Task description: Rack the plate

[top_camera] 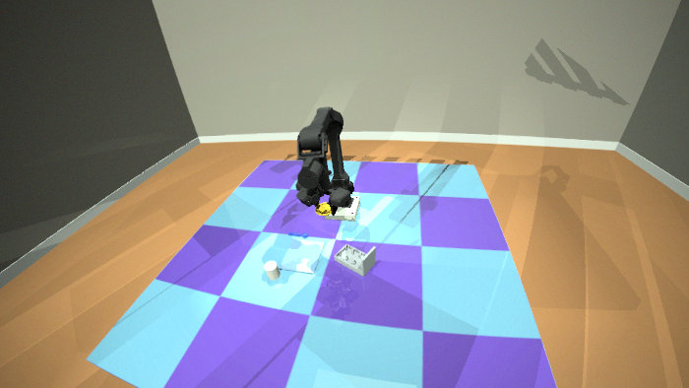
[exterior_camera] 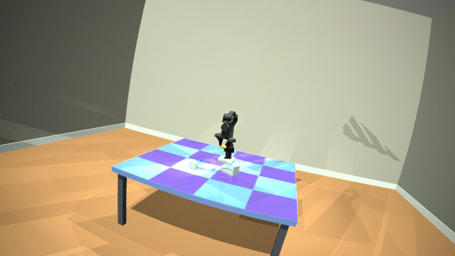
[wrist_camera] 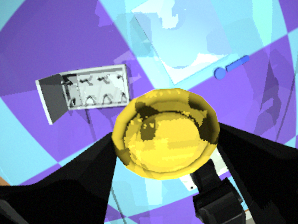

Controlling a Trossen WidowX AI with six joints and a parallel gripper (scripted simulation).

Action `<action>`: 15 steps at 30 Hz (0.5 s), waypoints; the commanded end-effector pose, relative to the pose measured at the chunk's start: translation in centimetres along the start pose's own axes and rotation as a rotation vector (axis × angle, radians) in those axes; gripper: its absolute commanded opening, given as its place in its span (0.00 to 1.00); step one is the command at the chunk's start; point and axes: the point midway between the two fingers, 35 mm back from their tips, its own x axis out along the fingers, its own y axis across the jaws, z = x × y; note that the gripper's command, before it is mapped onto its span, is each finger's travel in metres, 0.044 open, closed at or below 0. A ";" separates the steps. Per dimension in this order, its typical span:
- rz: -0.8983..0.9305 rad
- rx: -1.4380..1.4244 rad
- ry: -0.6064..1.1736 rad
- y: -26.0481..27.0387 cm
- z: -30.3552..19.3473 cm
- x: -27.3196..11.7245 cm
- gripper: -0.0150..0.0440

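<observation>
The round yellow plate (top_camera: 323, 210) (exterior_camera: 223, 147) (wrist_camera: 167, 150) is held above the table near the arm's base. My gripper (wrist_camera: 165, 133) is shut on the plate, with its two black fingers at opposite sides of the rim; the plate's open face shows in the wrist view. The light grey dish rack (top_camera: 370, 260) (exterior_camera: 234, 171) (wrist_camera: 51, 97) stands on the table, lower in the top and exterior views than the gripper and off to the left in the wrist view. It has one tall end panel and small rails inside. The plate is apart from the rack.
A white cylinder (top_camera: 272, 270) (exterior_camera: 194, 166) stands left of the rack in the top and exterior views. A pale, flat square (top_camera: 314, 256) (wrist_camera: 172, 47) lies between them. A blue utensil (top_camera: 298, 234) (wrist_camera: 237, 63) lies by its edge. The arm's white base (top_camera: 348, 213) (exterior_camera: 226, 160) is behind the rack.
</observation>
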 end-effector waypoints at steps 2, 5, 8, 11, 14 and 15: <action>0.017 -0.016 0.011 0.2 -0.1 0.4 0.25; 0.056 -0.082 0.044 0.5 0.0 1.4 0.25; 0.098 -0.148 0.072 0.8 0.0 2.4 0.25; 0.144 -0.213 0.096 1.1 0.1 3.3 0.25; 0.193 -0.278 0.115 1.4 0.1 4.2 0.25; 0.210 -0.299 0.120 1.4 0.1 4.5 0.25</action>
